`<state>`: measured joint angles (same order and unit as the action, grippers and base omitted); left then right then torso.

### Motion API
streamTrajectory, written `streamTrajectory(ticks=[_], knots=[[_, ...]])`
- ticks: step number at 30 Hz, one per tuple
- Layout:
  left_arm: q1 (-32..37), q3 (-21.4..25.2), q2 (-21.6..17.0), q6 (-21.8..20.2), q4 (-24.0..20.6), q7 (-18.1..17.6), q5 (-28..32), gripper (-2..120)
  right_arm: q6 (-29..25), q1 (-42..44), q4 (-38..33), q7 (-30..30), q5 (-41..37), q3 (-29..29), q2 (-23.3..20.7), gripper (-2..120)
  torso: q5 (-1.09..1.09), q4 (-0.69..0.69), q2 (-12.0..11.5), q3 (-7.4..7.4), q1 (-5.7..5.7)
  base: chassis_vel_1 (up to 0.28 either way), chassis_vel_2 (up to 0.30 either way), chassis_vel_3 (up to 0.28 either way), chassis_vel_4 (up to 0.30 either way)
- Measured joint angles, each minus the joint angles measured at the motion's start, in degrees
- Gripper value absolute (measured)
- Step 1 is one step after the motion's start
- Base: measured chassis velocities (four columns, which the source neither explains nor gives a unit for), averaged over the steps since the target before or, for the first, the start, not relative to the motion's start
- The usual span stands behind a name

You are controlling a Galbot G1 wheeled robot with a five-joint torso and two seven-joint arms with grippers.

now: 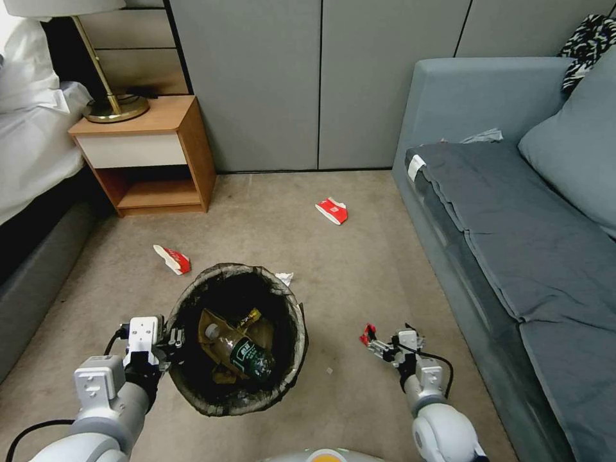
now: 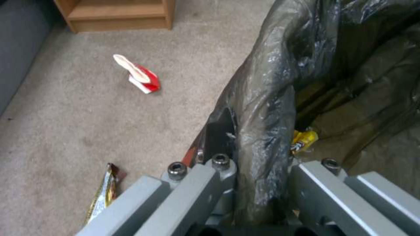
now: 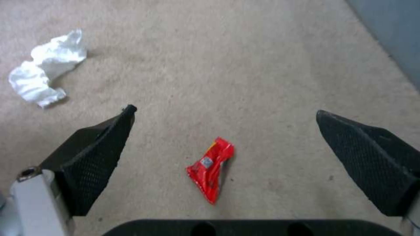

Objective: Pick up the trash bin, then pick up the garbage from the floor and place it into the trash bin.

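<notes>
The trash bin (image 1: 192,385), its dark liner (image 2: 262,108) folded over the rim, is low in the middle of the head view. My left gripper (image 1: 172,339) is shut on the bin's left rim, one finger (image 2: 219,131) outside the liner. Inside lie a clear bottle with a green label (image 1: 249,354), a tan carton (image 1: 212,330) and a yellow wrapper (image 2: 304,141). My right gripper (image 3: 225,113) hangs open over a small red wrapper (image 3: 211,168) on the floor (image 1: 333,269). Garbage on the carpet: two red-and-white cups (image 1: 172,258) (image 1: 332,210) and a crumpled tissue (image 3: 44,73).
A wooden nightstand (image 1: 160,160) with a brass lamp stands at the back left beside a bed (image 1: 32,147). A grey-blue sofa (image 1: 513,231) runs along the right. A brown-gold wrapper (image 2: 103,196) lies on the carpet beside my left gripper.
</notes>
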<state>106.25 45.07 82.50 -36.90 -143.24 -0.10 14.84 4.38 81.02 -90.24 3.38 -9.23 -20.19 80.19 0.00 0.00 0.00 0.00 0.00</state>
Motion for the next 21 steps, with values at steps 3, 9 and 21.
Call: streamTrajectory(ticks=[3, 9, 21], knots=[[0.25, 0.08, 0.23, -0.03, 0.0, -0.02, -0.14, 0, -0.4, -1.96, 3.65, 0.21, 0.1, 0.86, 0.21, 100, 0.0, 0.0, 0.0, 0.0, 0.0, 0.0, 0.0, 0.0, 0.0], [0.56, 0.14, 0.37, -0.04, 0.0, -0.05, -0.44, 0, 2.42, -3.96, 7.38, 3.49, -1.23, 2.76, 0.73, 100, 0.01, 0.0, 0.0, 0.0, 0.0, 0.0, 0.0, 0.0, 0.0], [0.84, 0.0, 0.36, -0.11, 0.0, -0.1, -0.81, 0, 6.42, -8.23, 12.56, 6.9, -6.64, 5.5, 1.98, 100, 0.0, 0.0, 0.0, 0.0, 0.0, 0.0, 0.0, 0.0, 0.0]])
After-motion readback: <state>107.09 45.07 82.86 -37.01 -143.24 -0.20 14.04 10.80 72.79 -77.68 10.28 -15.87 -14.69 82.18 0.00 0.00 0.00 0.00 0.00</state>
